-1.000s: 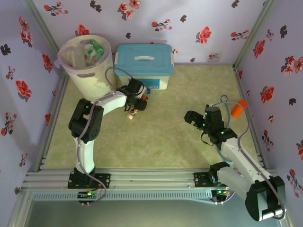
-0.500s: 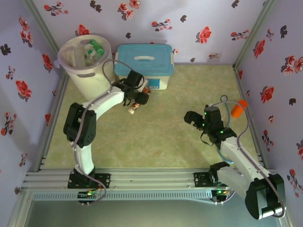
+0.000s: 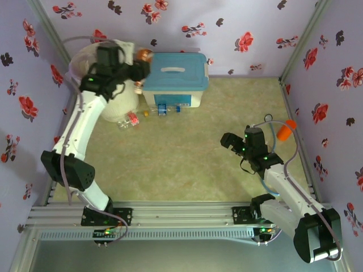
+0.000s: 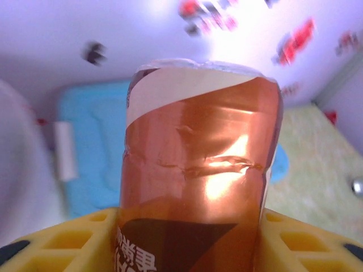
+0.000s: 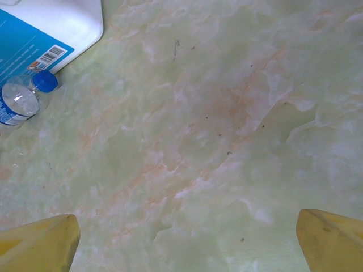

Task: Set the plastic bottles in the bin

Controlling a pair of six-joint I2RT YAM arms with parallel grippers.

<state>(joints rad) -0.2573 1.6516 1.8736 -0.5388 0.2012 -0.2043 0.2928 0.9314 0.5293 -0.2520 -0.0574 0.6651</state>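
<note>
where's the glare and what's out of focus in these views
left wrist: a bright glare patch on the amber bottle, the blue-lidded box behind it out of focus; right wrist: table sharp, yellow fingers at the bottom corners soft; top external: even light, no glare

Left gripper (image 3: pixel 136 61) risen to the bin (image 3: pixel 122 96) rim, amber bottle (image 4: pixel 198 164) lifted along in its jaws

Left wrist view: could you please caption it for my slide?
Yellow left fingers grip an amber-labelled bottle, the blue-lidded box blurred behind it.
</note>
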